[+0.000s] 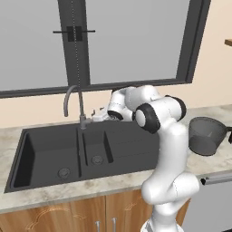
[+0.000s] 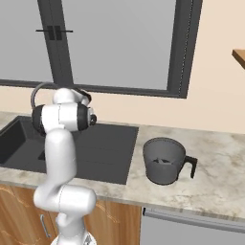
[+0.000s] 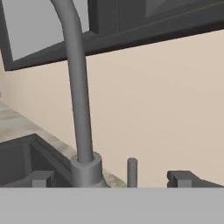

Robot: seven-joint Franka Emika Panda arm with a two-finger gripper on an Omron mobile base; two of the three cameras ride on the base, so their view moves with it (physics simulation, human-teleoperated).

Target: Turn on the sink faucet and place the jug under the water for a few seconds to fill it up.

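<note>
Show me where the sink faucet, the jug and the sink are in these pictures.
sink faucet [image 1: 80, 102]: left base view, on the upright stem of the gooseneck.
jug [image 2: 163, 162]: right base view, on its grey side wall.
sink [image 1: 50, 149]: left base view, on the bare floor of the left basin.

Base views flank arm, sharing sink [image 1: 54, 154], hand view close on faucet [image 3: 78, 100]

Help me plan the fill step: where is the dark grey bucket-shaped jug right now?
The dark grey bucket-shaped jug stands upright on the marble counter to the right of the black sink, its black handle turned away from the basin.
</note>
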